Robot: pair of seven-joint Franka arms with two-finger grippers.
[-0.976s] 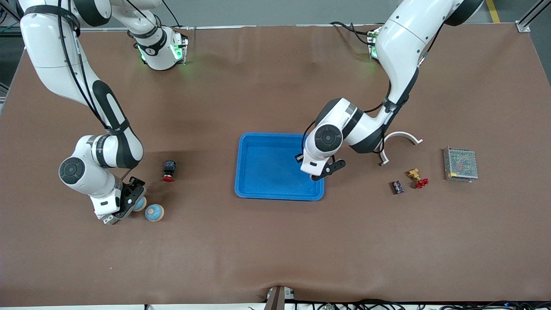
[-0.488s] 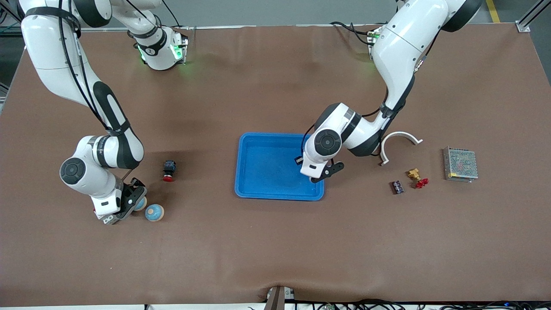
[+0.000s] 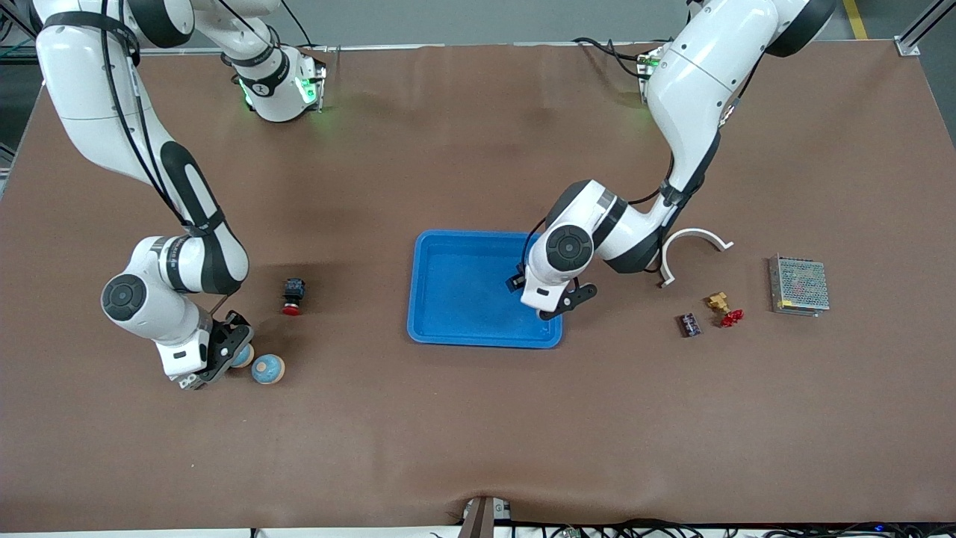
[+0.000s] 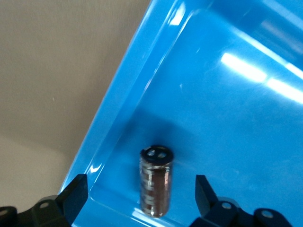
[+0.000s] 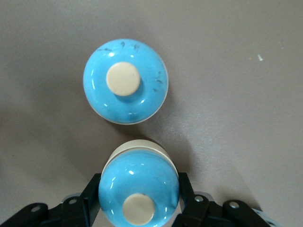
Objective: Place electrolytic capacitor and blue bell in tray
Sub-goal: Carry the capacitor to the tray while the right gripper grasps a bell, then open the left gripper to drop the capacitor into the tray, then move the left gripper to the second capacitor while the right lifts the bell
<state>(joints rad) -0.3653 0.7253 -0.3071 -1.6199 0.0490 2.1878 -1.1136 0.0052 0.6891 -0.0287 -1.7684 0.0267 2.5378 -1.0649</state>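
A dark cylindrical electrolytic capacitor (image 4: 155, 182) lies on the floor of the blue tray (image 4: 227, 118), by its rim. My left gripper (image 4: 139, 194) hangs open above it, a finger on each side, not touching. In the front view that gripper (image 3: 549, 305) is over the tray's (image 3: 463, 288) corner toward the left arm's end. My right gripper (image 5: 138, 196) is shut on a blue bell (image 5: 138, 182) with a cream knob, which sits tilted between the fingers. A second blue bell (image 5: 125, 80) rests on the table beside it. Both bells show by the right gripper (image 3: 224, 351) at the right arm's end.
A black push button with a red cap (image 3: 293, 296) stands between the bells and the tray. Toward the left arm's end lie a white curved piece (image 3: 694, 250), a small black part (image 3: 689, 324), a brass and red part (image 3: 724, 308) and a metal mesh box (image 3: 798, 285).
The left gripper has opened and let the capacitor go into the tray. The right gripper has shut on the nearer blue bell.
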